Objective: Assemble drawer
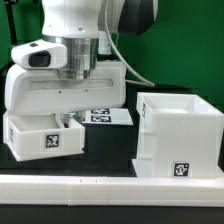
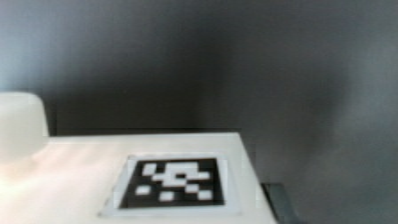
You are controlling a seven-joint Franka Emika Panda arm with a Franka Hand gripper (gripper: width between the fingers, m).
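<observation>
Ext. view, from its left: small tray (image 1: 40,135) sits on the dark surface (image 1: 108,150), open top up, sq. b/w tray tag (image 1: 47,141) on its front face. Arm (image 1: 75,30) comes down from above, its wide white hand right over the tray's back part. Pincer (image 1: 68,117) dips to the tray's rim, near the corner toward the exterior view's right. Fingertips are mostly hidden by hand & tray wall, so can't tell if spread, pressed together or pinching the wall.

Mid-frame: marker board (image 1: 105,117) lies flat behind the tray, partly under the arm.

Exterior view's right: casing (image 1: 180,125), big & boxy, upright, casing tag (image 1: 180,170) low on its front. It stands well apart from the tray, w/ bare surface between. Long low white rail (image 1: 100,186) runs across the front, before both parts.

Wrist view is v. blurry: flat white face w/ a b/w printed tag (image 2: 175,182), dark grey beyond. Pale rounded blob (image 2: 18,125) at frame edge; can't tell what it is, nor which part the face belongs to.
</observation>
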